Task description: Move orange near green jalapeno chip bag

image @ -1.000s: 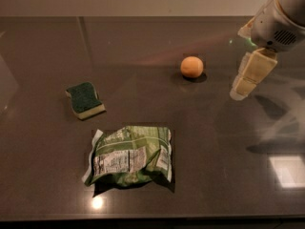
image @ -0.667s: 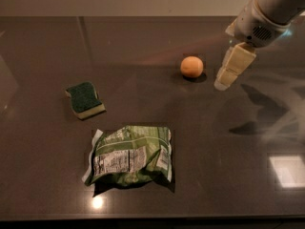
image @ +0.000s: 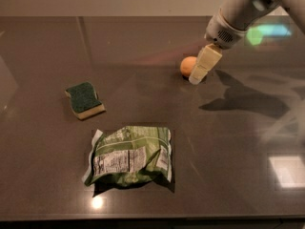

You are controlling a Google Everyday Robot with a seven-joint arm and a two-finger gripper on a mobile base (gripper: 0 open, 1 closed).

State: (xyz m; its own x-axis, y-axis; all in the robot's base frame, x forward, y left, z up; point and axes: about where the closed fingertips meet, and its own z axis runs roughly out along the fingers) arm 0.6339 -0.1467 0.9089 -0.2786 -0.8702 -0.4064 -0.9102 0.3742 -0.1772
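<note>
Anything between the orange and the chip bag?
No, camera view shows bare table between orange and chip bag; gripper hangs beside the orange.

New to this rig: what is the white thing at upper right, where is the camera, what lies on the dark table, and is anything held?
The white limb is a mobile robot's single arm; the cream piece at its end is the gripper, which pinches things. One camera looks down on the table; its mounting is unknown. On the table lie a small orange, a green-topped yellow sponge, and, nearest the camera, a crumpled green jalapeno chip bag. The gripper is low at the orange's right edge as pictured. The orange sits on the table; whether it is gripped cannot be told.
</note>
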